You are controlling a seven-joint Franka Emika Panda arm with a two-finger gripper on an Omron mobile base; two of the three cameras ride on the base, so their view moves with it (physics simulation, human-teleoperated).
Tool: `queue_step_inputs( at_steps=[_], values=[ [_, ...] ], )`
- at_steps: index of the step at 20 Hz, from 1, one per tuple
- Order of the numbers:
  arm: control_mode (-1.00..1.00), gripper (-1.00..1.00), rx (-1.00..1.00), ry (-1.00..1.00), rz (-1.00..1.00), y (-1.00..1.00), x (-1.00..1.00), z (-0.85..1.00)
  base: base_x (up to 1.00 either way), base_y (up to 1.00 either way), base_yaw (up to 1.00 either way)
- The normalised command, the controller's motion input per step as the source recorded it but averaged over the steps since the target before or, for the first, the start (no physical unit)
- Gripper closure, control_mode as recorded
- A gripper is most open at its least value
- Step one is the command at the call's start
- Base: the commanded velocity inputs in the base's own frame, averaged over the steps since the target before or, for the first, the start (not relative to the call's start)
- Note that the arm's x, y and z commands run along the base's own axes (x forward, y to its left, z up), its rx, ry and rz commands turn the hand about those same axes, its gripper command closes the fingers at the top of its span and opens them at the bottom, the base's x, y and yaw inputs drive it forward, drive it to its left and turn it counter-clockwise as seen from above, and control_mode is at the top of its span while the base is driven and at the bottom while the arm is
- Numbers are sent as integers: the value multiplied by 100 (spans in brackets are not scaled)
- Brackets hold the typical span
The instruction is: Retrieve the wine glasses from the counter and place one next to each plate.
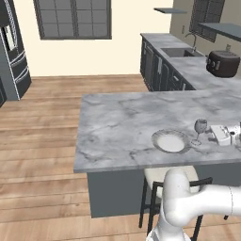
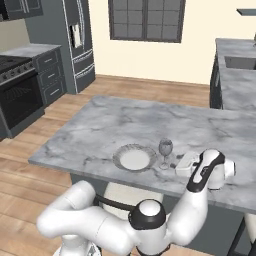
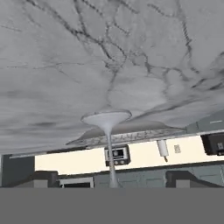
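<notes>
White arm (image 2: 150,220) fronts stool (image 1: 162,176), plate (image 1: 170,140), wine glass (image 1: 199,128).

Rendered kitchen. Floor (image 1: 52,141) of warm wood planks; walls (image 1: 127,52) pale cream. A dark-framed, multi-pane window (image 1: 73,18) is set in the far wall, with a second window (image 1: 207,13) on the side wall. A marble-topped island (image 1: 117,127) with grey veins stands on a dark base, a cream-seated stool (image 1: 162,181) tucked beneath its near edge. A dark refrigerator (image 2: 77,42) stands against the far wall, beside a black oven range (image 2: 17,95). A sink with faucet (image 1: 183,49) and a dark toaster occupy the side run.
</notes>
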Motion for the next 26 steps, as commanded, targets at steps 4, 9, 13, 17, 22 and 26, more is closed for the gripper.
queue_step_inputs(
  at_steps=[4, 9, 13, 17, 22, 26],
  values=[
    [-100, -100, -1, 4, -9, -23, -64, 44, 0, 0, 0],
    [-100, -100, 0, 7, -4, 0, -93, 79, 0, 0, 0],
    [-100, -100, 6, 2, 0, 14, -100, 95, 0, 0, 0],
    [-100, -100, 0, -9, 0, 75, -98, 64, 0, 0, 0],
    [-100, -100, -1, -21, -6, 100, -59, 24, 0, 0, 0],
    [-100, -100, -1, -13, -23, 100, -2, 11, 0, 0, 0]
  ],
)
